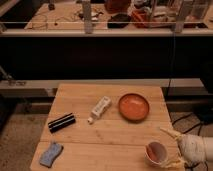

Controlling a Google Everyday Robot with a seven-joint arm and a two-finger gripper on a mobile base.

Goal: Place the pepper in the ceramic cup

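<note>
The gripper [170,148] sits at the table's [115,135] near right corner, its 2 pale fingers [169,132] spread open, 1 beyond the ceramic cup [156,152] and 1 on its near side. The cup stands between them, just beside the tips, with the orange-red pepper [153,150] resting inside it. Farther from the fingers lie the orange bowl [134,106], a white tube [99,108], a black bar [62,122] and a blue-grey sponge [50,154].

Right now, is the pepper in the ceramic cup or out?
In: orange-red pepper shows inside the ceramic cup at the table's front right, with the end effector beside it.
</note>
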